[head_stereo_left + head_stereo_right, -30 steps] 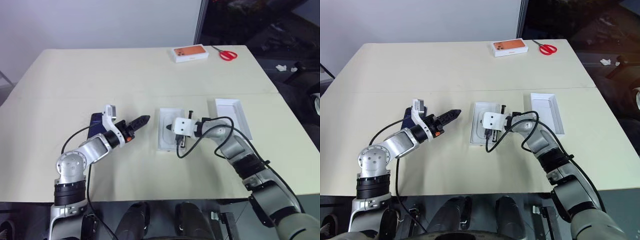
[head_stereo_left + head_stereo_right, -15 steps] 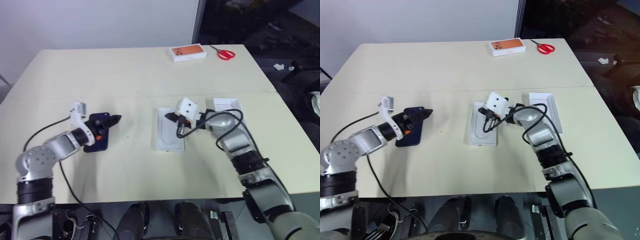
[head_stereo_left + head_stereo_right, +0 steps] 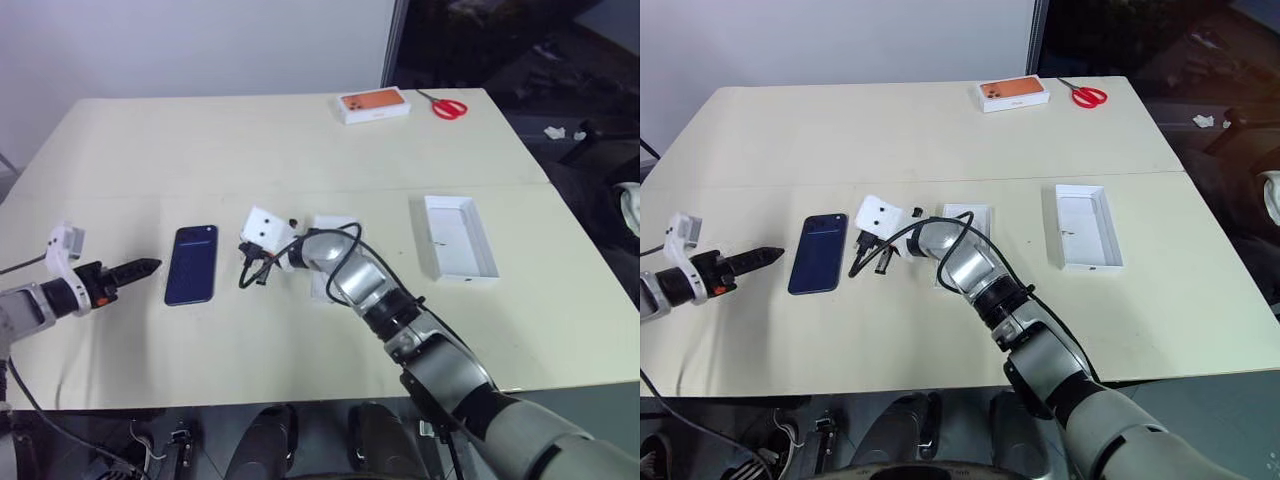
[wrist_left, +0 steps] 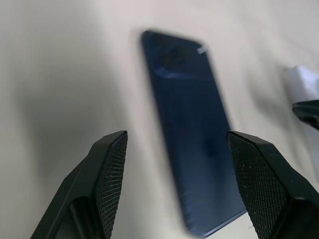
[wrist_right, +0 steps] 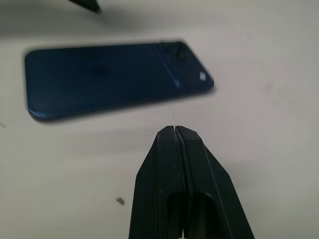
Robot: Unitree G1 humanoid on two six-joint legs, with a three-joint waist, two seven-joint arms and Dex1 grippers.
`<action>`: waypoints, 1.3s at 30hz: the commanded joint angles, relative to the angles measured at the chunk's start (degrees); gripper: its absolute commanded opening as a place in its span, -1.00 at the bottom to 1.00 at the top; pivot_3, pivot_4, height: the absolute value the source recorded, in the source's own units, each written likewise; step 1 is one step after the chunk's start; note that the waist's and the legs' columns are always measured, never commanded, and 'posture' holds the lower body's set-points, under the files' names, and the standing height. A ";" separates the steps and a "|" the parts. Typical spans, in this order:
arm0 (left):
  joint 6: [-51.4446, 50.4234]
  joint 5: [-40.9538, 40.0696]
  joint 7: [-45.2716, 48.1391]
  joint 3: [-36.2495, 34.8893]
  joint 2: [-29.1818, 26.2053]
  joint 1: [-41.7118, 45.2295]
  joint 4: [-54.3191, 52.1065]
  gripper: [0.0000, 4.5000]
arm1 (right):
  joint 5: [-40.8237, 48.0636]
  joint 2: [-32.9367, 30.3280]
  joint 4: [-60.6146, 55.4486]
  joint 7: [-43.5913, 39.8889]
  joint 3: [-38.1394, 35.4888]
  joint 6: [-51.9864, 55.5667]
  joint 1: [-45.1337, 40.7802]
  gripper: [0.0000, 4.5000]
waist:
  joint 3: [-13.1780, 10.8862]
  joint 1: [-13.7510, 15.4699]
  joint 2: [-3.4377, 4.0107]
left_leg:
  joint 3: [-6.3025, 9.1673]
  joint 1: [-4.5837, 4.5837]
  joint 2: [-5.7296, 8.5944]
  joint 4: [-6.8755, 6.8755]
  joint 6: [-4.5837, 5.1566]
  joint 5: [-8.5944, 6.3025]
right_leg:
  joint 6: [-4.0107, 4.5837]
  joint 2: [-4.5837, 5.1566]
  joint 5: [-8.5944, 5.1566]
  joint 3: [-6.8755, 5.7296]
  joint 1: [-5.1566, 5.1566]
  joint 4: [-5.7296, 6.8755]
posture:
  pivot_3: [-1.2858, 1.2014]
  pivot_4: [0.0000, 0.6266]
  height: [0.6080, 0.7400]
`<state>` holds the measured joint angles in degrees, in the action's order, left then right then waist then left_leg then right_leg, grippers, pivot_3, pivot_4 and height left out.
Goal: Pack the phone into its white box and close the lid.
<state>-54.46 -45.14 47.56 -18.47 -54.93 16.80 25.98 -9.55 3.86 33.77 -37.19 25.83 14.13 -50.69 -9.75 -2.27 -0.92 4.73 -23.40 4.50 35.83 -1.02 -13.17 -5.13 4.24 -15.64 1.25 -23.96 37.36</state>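
Observation:
The dark blue phone lies flat on the table, camera cluster at its far end. My left gripper hovers just left of it, pointing at it; its fingers stand part open and empty. My right gripper is shut on nothing, its tip close to the phone's right side. The plain white lid lies open side up at the right. The white box lies in the middle, mostly behind my right arm.
A white box with orange print and red scissors lie at the table's far edge. Black cables hang from both wrists. A seam crosses the table behind the phone.
My left arm has swung left off the phone, uncovering it. My right arm has swung left across the box to the phone's right side. The phone and the lid have stayed put.

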 commanded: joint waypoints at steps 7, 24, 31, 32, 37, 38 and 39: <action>-2.54 6.41 11.96 7.90 0.74 2.46 3.37 0.49 | -3.41 2.03 -0.14 1.69 2.59 0.06 0.65 -0.99 | 0.01 -0.24 0.00 | -0.01 -0.02 -0.04 -0.13 0.00 0.00 | 0.00 -0.04 0.00 0.03 -0.15 0.13 | 0.03 -0.52 1.00; -4.78 14.81 15.69 12.56 10.01 9.44 9.31 0.49 | -5.80 1.57 -1.34 -1.87 5.06 1.63 0.58 -0.99 | 0.45 1.65 0.64 | 0.09 0.13 0.23 0.12 0.21 -0.10 | 0.00 0.18 0.00 -0.09 0.23 0.15 | 0.03 -0.52 1.00; -5.55 15.10 14.90 12.16 10.65 9.00 8.56 0.49 | -8.62 2.99 3.19 -0.21 7.11 0.54 -1.34 -0.99 | 0.48 1.53 0.67 | 0.12 0.60 0.27 0.02 0.32 -0.17 | -0.01 0.20 -0.02 -0.13 0.66 0.12 | 0.03 -0.52 1.00; -5.67 15.06 14.70 12.08 10.91 8.90 8.41 0.49 | -9.21 3.18 4.39 0.30 7.30 -0.03 -2.08 -0.99 | 0.48 1.53 0.67 | 0.11 0.72 0.27 -0.03 0.32 -0.17 | -0.01 0.21 -0.02 -0.12 0.76 0.11 | 0.03 -0.52 1.00; -6.15 14.94 13.94 11.76 11.56 8.44 8.13 0.49 | -11.45 3.35 9.92 2.32 7.83 -2.73 -5.28 -0.99 | 0.54 1.59 0.73 | 0.11 0.90 0.37 -0.14 0.32 -0.17 | 0.00 0.28 -0.03 -0.11 0.88 0.10 | 0.03 -0.52 1.00; -6.16 14.93 13.93 11.82 11.64 8.30 7.94 0.49 | -11.90 3.42 10.85 2.62 7.95 -3.12 -5.72 -0.99 | 0.55 1.59 0.73 | 0.11 0.90 0.38 -0.15 0.33 -0.17 | 0.00 0.29 -0.03 -0.11 0.88 0.10 | 0.03 -0.52 1.00; -6.15 14.95 13.73 11.87 11.93 8.23 7.76 0.49 | -12.19 3.58 11.66 2.49 8.23 -3.69 -5.94 -0.99 | 0.57 1.59 0.76 | 0.12 0.90 0.39 -0.15 0.33 -0.17 | 0.00 0.30 -0.03 -0.11 0.88 0.10 | 0.03 -0.52 1.00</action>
<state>-57.46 -31.90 62.38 -10.26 -45.76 27.65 32.29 -20.64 6.81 44.31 -35.28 33.58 11.30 -55.28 -9.18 -0.68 -0.16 4.85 -22.49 4.90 35.68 -0.69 -13.34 -5.13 4.54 -15.68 1.14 -23.08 37.47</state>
